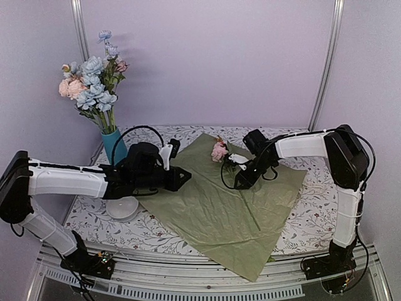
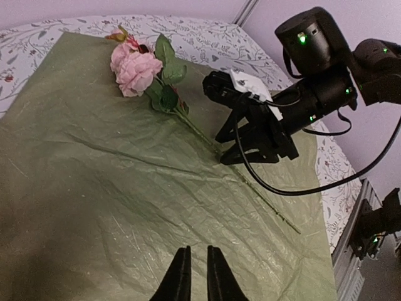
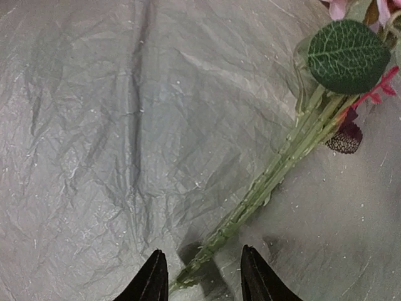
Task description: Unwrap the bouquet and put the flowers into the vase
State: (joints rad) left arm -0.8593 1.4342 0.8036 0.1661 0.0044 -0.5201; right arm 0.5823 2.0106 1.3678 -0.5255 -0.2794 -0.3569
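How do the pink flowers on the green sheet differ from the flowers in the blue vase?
The pink flowers lie flat on the green sheet; the flowers in the blue vase stand upright. The pink flowers are a few stems; the vase flowers are a bunch, mostly light blue. Both have green leaves.

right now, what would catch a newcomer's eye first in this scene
An olive-green sheet lies spread across the middle, with a small bunch of pink flowers lying near its far edge. The right end effector hangs over those flowers' stems, jaws open on either side of them. At the back left, a teal vase holds a tall bunch of flowers.
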